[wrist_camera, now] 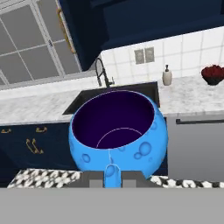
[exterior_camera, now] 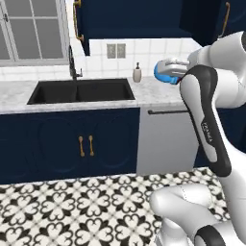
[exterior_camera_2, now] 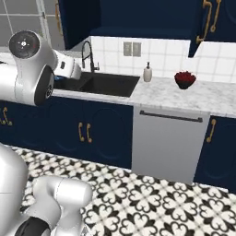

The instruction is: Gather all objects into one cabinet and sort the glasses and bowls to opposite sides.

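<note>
The bright blue mug [wrist_camera: 118, 135], round with a dark purple inside, hangs in the air in front of the sink counter. My gripper [wrist_camera: 113, 176] is shut on its handle, one finger on each side. In the left base view the blue mug [exterior_camera: 162, 75] peeks out beside my white hand, above the counter's right part. A sliver of the blue mug [exterior_camera_2: 57, 79] shows under the hand in the right base view. The glasses, the bowls and the tall cabinet are out of view.
A black sink [exterior_camera: 81, 90] with a dark faucet [exterior_camera: 73, 67] sits in the marble counter [exterior_camera_2: 198, 97]. A white soap dispenser [exterior_camera_2: 147, 73] and a dark bowl of red fruit [exterior_camera_2: 185, 79] stand on it. Navy wall cabinets [exterior_camera: 134, 19] hang overhead; a grey dishwasher [exterior_camera_2: 168, 143] stands below.
</note>
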